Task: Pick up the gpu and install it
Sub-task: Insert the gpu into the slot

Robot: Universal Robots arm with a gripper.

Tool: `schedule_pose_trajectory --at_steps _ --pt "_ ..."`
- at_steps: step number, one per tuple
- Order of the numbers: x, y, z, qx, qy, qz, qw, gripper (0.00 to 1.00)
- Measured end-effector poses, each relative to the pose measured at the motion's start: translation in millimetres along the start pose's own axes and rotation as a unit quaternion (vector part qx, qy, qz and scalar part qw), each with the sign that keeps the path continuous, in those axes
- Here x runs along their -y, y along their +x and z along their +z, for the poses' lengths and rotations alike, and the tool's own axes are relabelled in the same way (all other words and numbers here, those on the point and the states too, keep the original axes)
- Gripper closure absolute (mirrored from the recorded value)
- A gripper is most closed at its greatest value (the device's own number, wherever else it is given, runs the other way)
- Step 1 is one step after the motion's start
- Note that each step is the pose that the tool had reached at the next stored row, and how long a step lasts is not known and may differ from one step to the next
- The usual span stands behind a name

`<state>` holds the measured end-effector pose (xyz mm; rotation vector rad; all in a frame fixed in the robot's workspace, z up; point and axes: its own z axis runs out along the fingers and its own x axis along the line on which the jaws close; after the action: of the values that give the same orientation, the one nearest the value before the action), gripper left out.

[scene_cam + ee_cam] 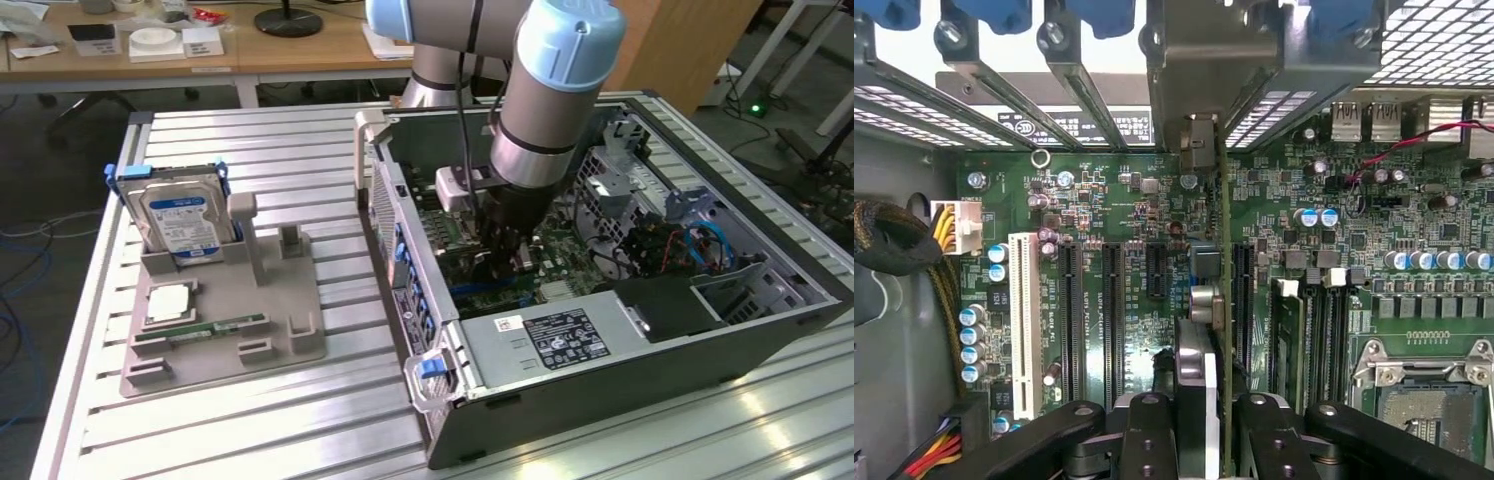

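Wrist view: the gripper [1199, 440] is closed onto the gpu [1222, 300], which runs edge-on away from the camera as a thin green board with a connector and the grey metal bracket [1199, 90] at its far end by the case's rear slots. The 2 fingers [1149, 435] press its faces near the top edge, narrowed to about the card's thickness, not fully shut. The card hangs upright over the motherboard [1114, 200], lined up along a black expansion slot [1242, 300]; I cannot tell whether its lower edge is already in the slot.

In the exterior view the arm [541, 110] reaches down into the open computer case [641, 350], and the gripper [501, 235] is deep among the boards. On the grey fixture [267, 320] at that view's left stand the hard drive [180, 220] and a RAM stick [214, 328].

My judgement: the card is light, stiff and thin, yet fragile. A grip on the bare board edges suits it, clear of components, with pressure kept straight so it does not flex.
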<state>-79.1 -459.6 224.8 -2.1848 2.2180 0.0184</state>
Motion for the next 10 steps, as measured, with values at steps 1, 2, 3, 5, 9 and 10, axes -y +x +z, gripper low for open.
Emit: schedule_pose_trajectory --at_steps 1,2,3,5,9,10 --pt "0.0 0.0 0.4 0.0000 0.0000 0.000 1.0000 0.72" --pt "0.0 0.0 0.7 -0.0001 0.0000 0.000 1.0000 0.72" --pt "0.0 0.0 0.9 -0.0002 -0.0001 0.000 1.0000 0.72" --pt "0.0 0.1 1.4 -0.0002 -0.0001 0.000 1.0000 0.72" --pt "-0.4 0.0 2.0 0.0000 0.0001 0.000 1.0000 0.72" --pt "-0.6 0.0 1.6 0.0003 0.0002 0.000 1.0000 0.72"
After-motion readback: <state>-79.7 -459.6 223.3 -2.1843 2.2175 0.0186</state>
